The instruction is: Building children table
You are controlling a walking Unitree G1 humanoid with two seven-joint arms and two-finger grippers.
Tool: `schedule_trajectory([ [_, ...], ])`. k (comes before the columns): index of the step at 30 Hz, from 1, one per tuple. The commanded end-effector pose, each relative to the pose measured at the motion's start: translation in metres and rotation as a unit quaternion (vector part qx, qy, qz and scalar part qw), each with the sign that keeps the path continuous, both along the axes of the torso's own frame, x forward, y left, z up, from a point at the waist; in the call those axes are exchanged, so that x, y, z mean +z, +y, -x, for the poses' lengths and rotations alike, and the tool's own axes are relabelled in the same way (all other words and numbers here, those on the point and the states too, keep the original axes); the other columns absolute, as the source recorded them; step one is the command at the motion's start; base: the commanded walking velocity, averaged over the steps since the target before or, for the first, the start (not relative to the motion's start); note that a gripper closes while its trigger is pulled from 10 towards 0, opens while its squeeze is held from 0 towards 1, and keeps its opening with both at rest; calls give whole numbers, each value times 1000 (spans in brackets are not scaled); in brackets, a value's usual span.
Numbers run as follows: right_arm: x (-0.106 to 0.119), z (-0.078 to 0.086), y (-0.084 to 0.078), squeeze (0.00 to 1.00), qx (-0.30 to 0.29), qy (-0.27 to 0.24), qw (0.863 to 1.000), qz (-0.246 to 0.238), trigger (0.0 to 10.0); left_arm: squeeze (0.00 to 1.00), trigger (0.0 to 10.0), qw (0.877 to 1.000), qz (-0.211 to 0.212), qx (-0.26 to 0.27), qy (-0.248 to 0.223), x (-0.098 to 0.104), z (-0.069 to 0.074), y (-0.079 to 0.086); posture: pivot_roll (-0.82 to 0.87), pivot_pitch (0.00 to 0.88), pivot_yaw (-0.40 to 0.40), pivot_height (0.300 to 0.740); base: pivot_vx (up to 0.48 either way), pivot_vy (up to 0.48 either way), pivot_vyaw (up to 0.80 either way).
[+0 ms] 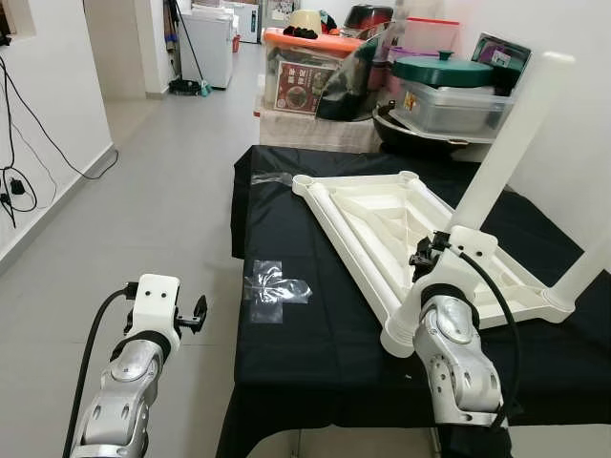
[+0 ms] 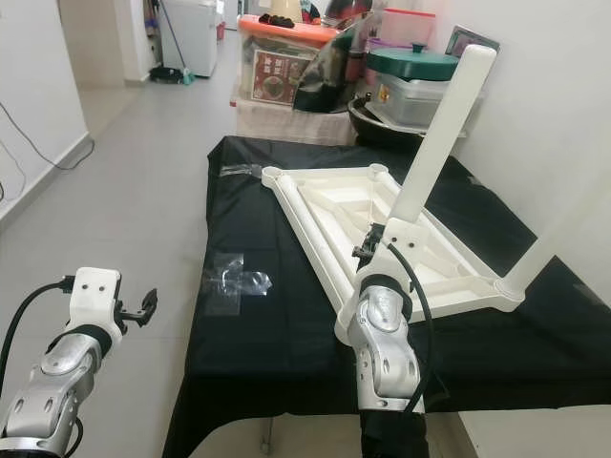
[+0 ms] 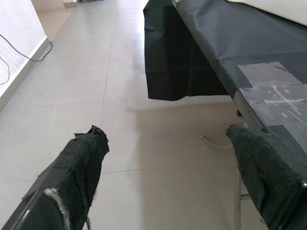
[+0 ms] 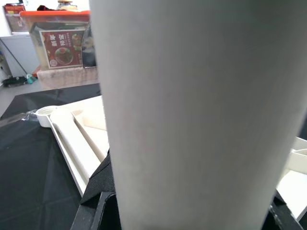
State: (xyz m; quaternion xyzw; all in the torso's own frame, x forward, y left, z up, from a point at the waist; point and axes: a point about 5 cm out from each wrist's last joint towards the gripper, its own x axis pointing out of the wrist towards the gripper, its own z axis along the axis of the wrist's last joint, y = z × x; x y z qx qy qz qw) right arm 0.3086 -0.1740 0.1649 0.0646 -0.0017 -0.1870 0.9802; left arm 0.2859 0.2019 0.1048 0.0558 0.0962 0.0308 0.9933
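We're inside a home: pale floor tiles [image 1: 162, 219] run down a hallway to a white appliance [image 1: 208, 43] at the far left, and lidded storage bins [image 1: 449, 91] with household clutter crowd the far end behind a black-draped table [image 1: 315, 334].

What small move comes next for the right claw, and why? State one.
Probably press the leg held by the right claw tight into the near corner socket of the tabletop. The top lies upside down on the black cloth, one leg already stands in another corner, and the held leg stands upright in its socket. The left claw hangs open over the floor.
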Motion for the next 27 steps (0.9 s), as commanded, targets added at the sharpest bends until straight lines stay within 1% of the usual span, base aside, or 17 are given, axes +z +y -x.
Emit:
schedule_trajectory([
  [1,-25,6,-13,0,-26,51,998,-3,10000,0,10000,1000,-10,-5,3,0,-3,0,38,0,-73,740,0,0,0],
  [5,-18,6,-13,0,-25,32,999,-3,10000,0,10000,1000,-11,-5,4,-1,-3,0,37,0,-72,740,0,0,0],
  [17,-10,6,-11,0,-19,10,1000,-11,10000,0,10000,1000,-12,-8,4,-2,-3,0,33,0,-72,740,0,0,0],
  [18,-9,6,-11,71,-19,8,1000,-12,10000,0,10000,1000,-12,-7,4,-2,-3,0,33,0,-72,740,0,0,0],
  [22,-7,5,-11,67,-18,3,1000,-13,10000,0,10000,1000,-12,-7,5,-2,-3,0,32,0,-73,740,0,0,0],
  [27,1,4,-12,47,-16,-15,1000,-4,10000,0,10000,1000,-12,-8,5,-3,-4,0,31,0,-74,740,0,0,0],
])
